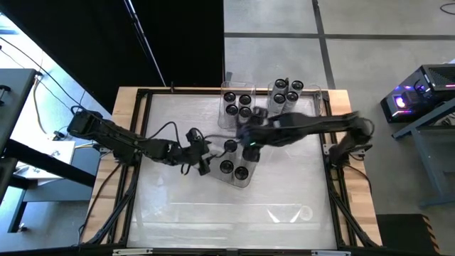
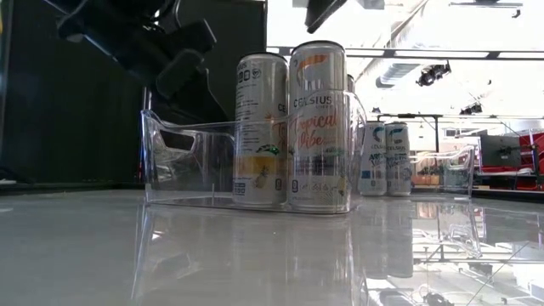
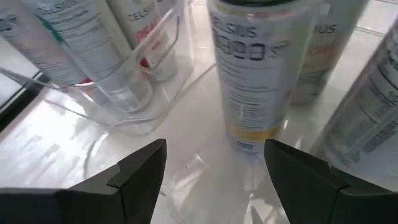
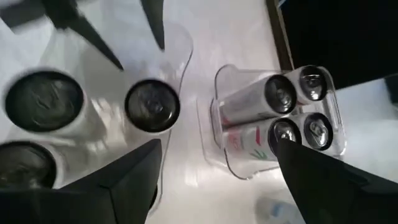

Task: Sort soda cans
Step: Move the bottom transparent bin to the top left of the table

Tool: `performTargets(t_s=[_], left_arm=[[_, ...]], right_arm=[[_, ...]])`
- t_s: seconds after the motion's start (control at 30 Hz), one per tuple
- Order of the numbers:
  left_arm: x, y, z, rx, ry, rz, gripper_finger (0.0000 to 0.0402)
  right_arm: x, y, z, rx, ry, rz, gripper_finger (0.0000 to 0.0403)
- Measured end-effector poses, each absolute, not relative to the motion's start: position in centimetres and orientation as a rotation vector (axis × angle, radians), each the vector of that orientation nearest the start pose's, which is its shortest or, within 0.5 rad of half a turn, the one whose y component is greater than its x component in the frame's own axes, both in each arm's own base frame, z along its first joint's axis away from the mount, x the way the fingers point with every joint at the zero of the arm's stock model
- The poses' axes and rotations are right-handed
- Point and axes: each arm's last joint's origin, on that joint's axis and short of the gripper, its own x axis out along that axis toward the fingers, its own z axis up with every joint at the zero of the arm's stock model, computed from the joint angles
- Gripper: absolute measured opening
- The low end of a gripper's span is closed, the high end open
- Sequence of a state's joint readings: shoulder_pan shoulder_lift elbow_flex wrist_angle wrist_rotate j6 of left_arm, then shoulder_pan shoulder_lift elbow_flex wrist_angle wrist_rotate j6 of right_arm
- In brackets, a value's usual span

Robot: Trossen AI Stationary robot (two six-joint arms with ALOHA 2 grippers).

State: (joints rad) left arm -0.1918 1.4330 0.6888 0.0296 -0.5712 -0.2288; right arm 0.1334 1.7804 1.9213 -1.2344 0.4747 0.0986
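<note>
1. The table (image 1: 178, 206) has a pale glossy top inside a wooden frame, and both arms reach over its middle.
2. The left arm (image 1: 121, 142) comes in from the left; the right arm (image 1: 320, 124) comes in from the right.
3. Three clear trays stand on the table: a near tray (image 1: 250, 176) at the centre and two far trays (image 1: 222, 117) side by side at the back edge.
4. The left gripper (image 1: 201, 155) sits just left of the near tray, its fingers spread, with one can (image 3: 255, 81) ahead between them but untouched.
5. The right gripper (image 1: 250, 135) hovers over the near tray, fingers spread, holding nothing.
6. The cans (image 1: 237, 165) stand upright: three in the near tray, about four in the left far tray, four in the right one.
</note>
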Motion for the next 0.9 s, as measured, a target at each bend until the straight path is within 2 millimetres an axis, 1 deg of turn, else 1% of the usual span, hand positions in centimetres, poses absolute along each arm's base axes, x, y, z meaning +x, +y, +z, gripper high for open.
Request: performTargets(t_s=[0.07, 0.13, 0.23, 0.33, 0.43, 0.5, 0.57, 0.73, 0.9], left_arm=[[27.3, -3.3, 18.3, 0.050, 0.620, 0.450, 0.0264], [27.3, -3.0, 18.3, 0.049, 0.621, 0.461, 0.0264], [27.5, -2.6, 18.5, 0.043, 0.600, 0.462, 0.0263], [28.0, -1.7, 18.8, 0.010, 0.565, 0.423, 0.0263], [28.4, -0.5, 19.2, -0.019, 0.526, 0.409, 0.0263], [28.5, 0.2, 19.3, -0.028, 0.517, 0.402, 0.0263], [28.6, 0.8, 19.3, -0.031, 0.520, 0.393, 0.0263], [28.9, 1.7, 18.4, -0.021, 0.557, 0.391, 0.0263], [29.5, 2.4, 17.3, -0.015, 0.566, 0.412, 0.0263]], right_arm=[[33.4, 2.6, 37.4, -0.179, 0.942, -0.364, 0.0312], [31.7, 1.8, 37.0, -0.114, 0.847, -0.355, 0.0312], [30.0, 1.1, 35.3, -0.042, 0.696, -0.321, 0.0312], [29.2, 0.8, 33.3, 0.006, 0.528, -0.216, 0.0312], [29.3, 0.5, 31.0, 0.055, 0.396, -0.130, 0.0312], [29.6, 0.2, 29.6, 0.075, 0.353, -0.108, 0.0312], [30.1, -0.2, 28.8, 0.091, 0.327, -0.110, 0.0312], [31.7, -0.9, 26.8, 0.107, 0.379, -0.137, 0.0312], [32.9, -1.2, 26.4, 0.101, 0.424, -0.146, 0.0312]])
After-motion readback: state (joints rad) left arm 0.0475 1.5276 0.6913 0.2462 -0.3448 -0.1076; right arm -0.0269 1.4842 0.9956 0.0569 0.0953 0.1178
